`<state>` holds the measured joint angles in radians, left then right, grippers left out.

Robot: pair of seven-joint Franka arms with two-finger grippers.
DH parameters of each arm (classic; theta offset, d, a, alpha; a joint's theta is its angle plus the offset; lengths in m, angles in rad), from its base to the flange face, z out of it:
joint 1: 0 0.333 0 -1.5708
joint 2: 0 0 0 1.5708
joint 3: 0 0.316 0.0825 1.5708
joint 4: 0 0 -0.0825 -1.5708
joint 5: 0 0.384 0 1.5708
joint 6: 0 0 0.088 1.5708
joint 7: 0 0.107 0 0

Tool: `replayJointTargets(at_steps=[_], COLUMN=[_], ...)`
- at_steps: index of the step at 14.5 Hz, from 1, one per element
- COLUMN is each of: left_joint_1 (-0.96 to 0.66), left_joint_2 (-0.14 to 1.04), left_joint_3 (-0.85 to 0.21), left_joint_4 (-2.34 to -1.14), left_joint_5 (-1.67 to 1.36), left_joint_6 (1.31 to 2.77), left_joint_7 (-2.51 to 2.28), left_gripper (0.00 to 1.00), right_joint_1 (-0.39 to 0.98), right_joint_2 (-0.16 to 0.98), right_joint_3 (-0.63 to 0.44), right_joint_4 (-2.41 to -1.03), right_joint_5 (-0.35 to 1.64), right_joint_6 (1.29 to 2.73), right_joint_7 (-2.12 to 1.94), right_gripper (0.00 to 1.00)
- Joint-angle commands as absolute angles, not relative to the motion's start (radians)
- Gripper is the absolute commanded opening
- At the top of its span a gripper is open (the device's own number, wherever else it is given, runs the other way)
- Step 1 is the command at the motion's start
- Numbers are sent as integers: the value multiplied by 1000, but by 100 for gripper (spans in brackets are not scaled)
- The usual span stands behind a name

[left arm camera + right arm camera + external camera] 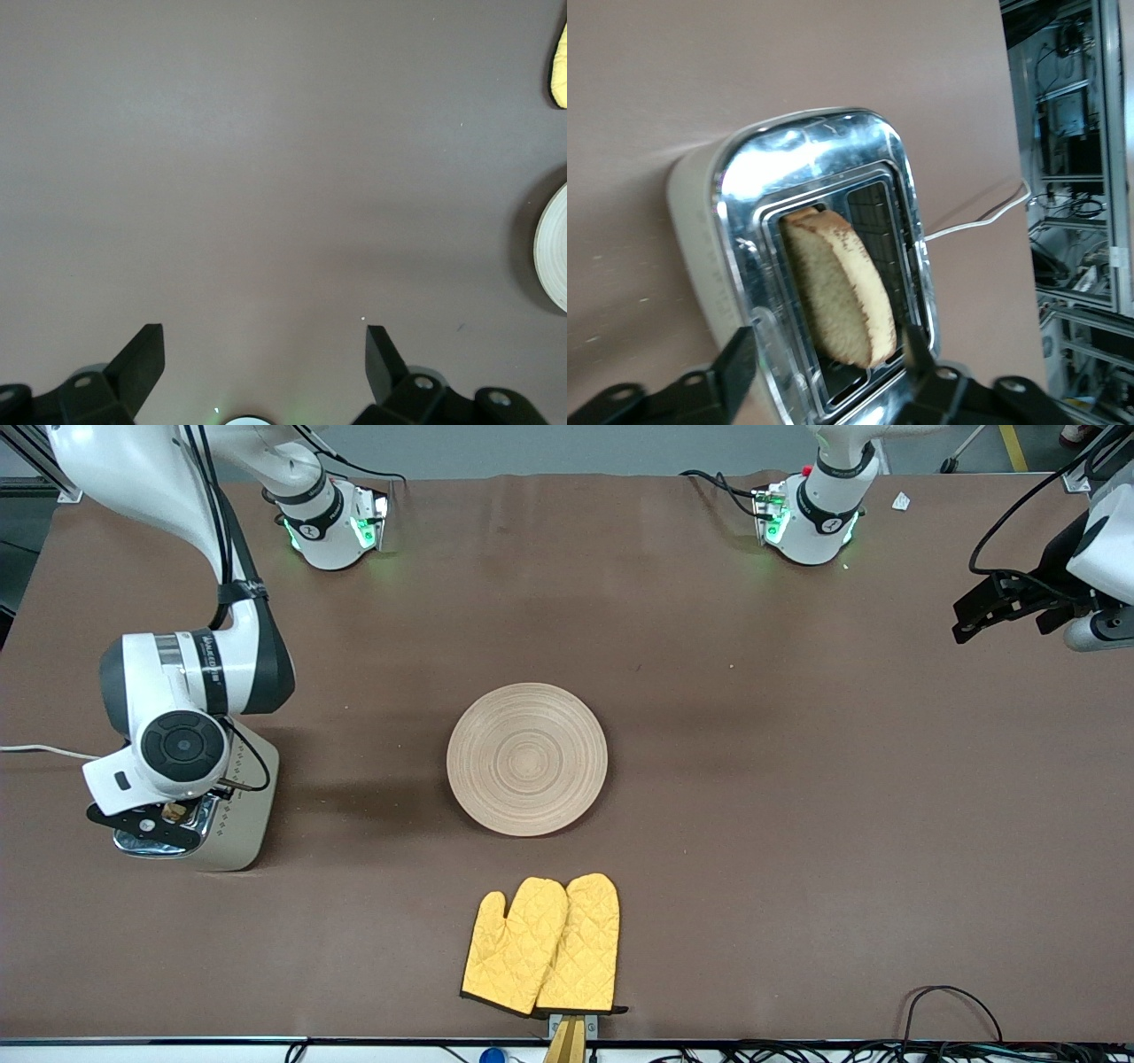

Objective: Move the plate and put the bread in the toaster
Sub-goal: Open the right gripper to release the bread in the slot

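The cream toaster (pixel 248 815) stands at the right arm's end of the table. My right gripper (pixel 168 819) hovers just over its chrome top (pixel 788 159). The bread (pixel 837 292) stands tilted in one slot, its upper part sticking out above the slot. In the right wrist view my right gripper (pixel 828 341) is open, one finger on each side of the slice, with a gap on at least one side. The wooden plate (pixel 527 759) lies bare at the table's middle; its rim (pixel 554 248) shows in the left wrist view. My left gripper (pixel 966 624) (pixel 266 332) waits open and holds nothing, above the left arm's end of the table.
A pair of yellow oven mitts (pixel 542 946) lies nearer to the front camera than the plate; one tip of the mitts (pixel 560 66) shows in the left wrist view. The toaster's white cord (pixel 44 751) runs off the table edge. Cables (pixel 948 1010) lie along the front edge.
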<state>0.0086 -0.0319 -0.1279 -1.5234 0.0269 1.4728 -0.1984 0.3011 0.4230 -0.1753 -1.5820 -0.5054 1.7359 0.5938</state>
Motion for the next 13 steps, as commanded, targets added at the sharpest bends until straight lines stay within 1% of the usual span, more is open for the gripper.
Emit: replayJointTargets(at_steps=[1,4,6,8,11,13], left_joint_1=[11,8,9,9,11,8], left_joint_2=[-45,-46,-49,-55,-52,-49], left_joint_3=[-127,-127,-129,-129,-127,-127], left_joint_4=[-1525,-1520,-1520,-1522,-1523,-1520], left_joint_5=[29,31,28,29,28,28], left_joint_6=[1470,1470,1470,1473,1473,1471], left_joint_7=[-183,-146,-91,-89,-100,-118], left_gripper=[100,100,100,100,100,100], right_joint_1=[308,304,299,299,272,244], right_joint_2=[400,355,304,246,123,89], right_joint_3=[-166,-167,-170,-176,-179,-181], right_joint_4=[-1502,-1395,-1347,-1329,-1315,-1315], right_joint_5=[-411,-327,-287,-227,-137,-117], right_joint_6=[1672,1608,1547,1507,1476,1439], right_joint_7=[581,577,475,390,373,266], right_gripper=[100,100,100,100,100,100])
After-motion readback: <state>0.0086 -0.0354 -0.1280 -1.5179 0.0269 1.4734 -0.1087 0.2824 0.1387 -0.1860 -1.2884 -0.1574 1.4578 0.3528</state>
